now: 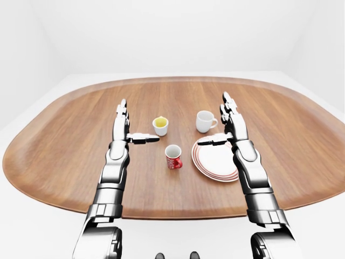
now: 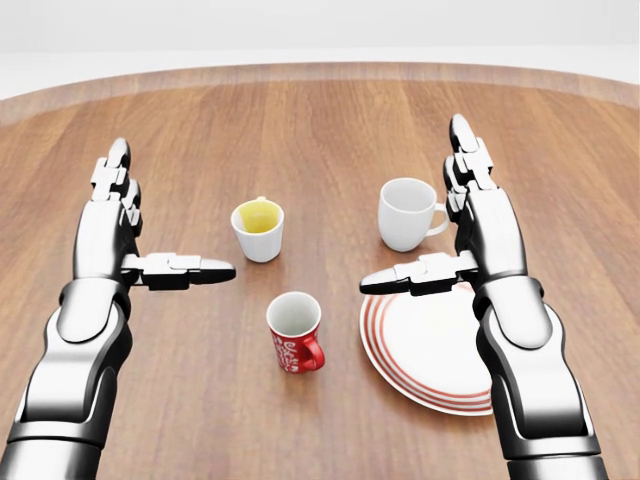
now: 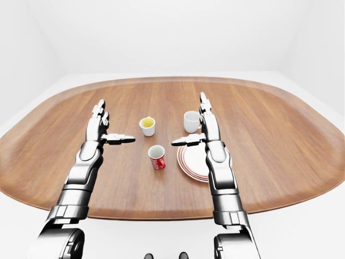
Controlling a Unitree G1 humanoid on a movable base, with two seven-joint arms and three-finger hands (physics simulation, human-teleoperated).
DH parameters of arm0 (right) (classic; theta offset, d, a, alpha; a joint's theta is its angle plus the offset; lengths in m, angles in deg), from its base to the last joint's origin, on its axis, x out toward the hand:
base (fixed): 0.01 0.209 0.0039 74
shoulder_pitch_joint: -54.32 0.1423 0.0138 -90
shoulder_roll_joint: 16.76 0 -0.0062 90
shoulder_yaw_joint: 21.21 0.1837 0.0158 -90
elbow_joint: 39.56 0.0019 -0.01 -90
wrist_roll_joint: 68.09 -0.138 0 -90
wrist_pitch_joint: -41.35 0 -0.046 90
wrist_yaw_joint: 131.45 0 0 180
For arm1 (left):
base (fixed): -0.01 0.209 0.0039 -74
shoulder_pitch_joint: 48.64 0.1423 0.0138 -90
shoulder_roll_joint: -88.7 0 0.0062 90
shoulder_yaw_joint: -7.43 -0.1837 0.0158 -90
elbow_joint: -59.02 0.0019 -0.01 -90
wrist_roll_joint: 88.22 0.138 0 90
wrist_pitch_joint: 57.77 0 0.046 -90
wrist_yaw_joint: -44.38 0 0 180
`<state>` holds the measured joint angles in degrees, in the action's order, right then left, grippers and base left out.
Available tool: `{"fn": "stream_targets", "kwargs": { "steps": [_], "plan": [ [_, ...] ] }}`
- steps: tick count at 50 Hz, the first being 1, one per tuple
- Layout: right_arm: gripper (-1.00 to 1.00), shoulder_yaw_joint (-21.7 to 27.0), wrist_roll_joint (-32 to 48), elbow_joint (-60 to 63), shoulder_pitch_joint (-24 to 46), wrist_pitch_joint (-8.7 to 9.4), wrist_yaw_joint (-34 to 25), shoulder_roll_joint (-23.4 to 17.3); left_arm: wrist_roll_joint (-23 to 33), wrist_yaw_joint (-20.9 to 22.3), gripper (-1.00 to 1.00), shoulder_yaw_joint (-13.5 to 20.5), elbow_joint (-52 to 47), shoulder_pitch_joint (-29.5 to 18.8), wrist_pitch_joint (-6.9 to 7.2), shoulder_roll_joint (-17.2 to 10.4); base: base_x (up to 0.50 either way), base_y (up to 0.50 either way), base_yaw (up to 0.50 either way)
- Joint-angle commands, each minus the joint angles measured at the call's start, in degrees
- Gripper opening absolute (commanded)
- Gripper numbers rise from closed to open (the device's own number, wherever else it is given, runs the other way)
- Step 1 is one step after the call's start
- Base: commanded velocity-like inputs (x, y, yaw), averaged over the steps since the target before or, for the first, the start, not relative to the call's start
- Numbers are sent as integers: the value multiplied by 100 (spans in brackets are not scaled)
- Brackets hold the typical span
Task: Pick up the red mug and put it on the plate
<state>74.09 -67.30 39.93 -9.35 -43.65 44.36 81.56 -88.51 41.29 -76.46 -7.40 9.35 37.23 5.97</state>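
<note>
Our left hand (image 2: 128, 235) and right hand (image 2: 452, 228) hover over the wooden table (image 2: 320, 120), fingers spread, grasping nothing. In the head view, the red mug (image 2: 295, 331) stands upright between them at six o'clock from the yellow-filled cup (image 2: 258, 229), just beside the striped plate (image 2: 425, 350), not touching it. A white mug (image 2: 408, 213) sits at twelve o'clock from the plate.

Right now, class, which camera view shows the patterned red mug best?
The head view: the patterned red mug appears largest there, unobstructed, with white interior, handle and pattern visible. Both eye views show it small and distant, its details hard to read.
</note>
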Motion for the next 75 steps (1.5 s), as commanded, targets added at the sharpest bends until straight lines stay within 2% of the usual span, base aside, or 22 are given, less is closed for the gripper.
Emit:
{"fn": "stream_targets", "kwargs": {
  "steps": [1, 75],
  "plan": [
    [100, -6, 36, 42, 4, 0, -13, 14, -7, 6, 100, 7, -73, 9, 0, -11, 19, 0, 0],
    [100, -120, 265, -307, 164, 0, -138, 46, -19, 25, 100, 15, -130, 64, 0, -3, 18, 0, 0]
  ]
}}
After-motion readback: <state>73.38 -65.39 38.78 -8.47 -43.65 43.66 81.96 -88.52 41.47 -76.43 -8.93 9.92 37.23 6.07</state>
